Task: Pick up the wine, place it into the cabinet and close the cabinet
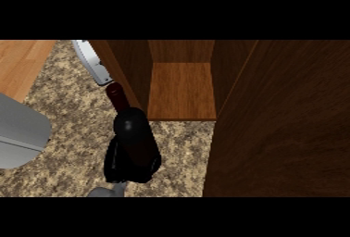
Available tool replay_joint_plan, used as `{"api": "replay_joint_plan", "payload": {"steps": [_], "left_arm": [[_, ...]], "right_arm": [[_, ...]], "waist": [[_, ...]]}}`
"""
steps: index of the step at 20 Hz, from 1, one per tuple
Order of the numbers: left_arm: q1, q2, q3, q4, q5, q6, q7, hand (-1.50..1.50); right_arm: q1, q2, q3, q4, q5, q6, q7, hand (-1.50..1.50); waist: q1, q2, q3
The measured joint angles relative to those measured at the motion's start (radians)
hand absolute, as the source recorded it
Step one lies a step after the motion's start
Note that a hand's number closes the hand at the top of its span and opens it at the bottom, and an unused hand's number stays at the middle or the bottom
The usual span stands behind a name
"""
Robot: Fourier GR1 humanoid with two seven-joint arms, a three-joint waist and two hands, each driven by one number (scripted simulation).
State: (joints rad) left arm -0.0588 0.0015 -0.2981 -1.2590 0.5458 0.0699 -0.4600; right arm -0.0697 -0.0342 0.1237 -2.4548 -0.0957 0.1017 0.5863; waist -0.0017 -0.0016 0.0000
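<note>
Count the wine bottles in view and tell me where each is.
1. The wine bottle is above the granite counter just left of the open cabinet, held by the hand. The cabinet door may hide others.

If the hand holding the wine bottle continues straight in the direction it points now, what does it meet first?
Probably the cabinet's left side wall. The hand carries the wine bottle with its neck aimed up and slightly left, toward that wall's front edge rather than the open shelf. Depth is unclear.
</note>
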Motion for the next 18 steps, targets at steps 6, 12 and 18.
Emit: {"api": "replay_joint_plan", "payload": {"steps": [6, 12, 18], "left_arm": [[-0.055, -0.001, -0.07, 0.052, 0.092, 0.098, -0.021, 1.5], [-0.134, -0.001, -0.115, 0.179, 0.181, 0.148, -0.092, 1.5], [-0.216, -0.001, -0.165, 0.292, 0.267, 0.166, -0.175, 1.5]], "right_arm": [[-0.018, -0.009, -0.024, 0.002, -0.006, 0.005, 0.01, -1.5], [-0.011, -0.008, -0.031, 0.01, -0.018, 0.014, 0.001, -1.5], [-0.019, -0.011, -0.049, 0.022, -0.03, 0.02, 0.0, -1.5]], "waist": [[-0.002, 0.001, 0.0], [-0.005, 0.002, 0.0], [-0.006, 0.002, 0.0]]}}
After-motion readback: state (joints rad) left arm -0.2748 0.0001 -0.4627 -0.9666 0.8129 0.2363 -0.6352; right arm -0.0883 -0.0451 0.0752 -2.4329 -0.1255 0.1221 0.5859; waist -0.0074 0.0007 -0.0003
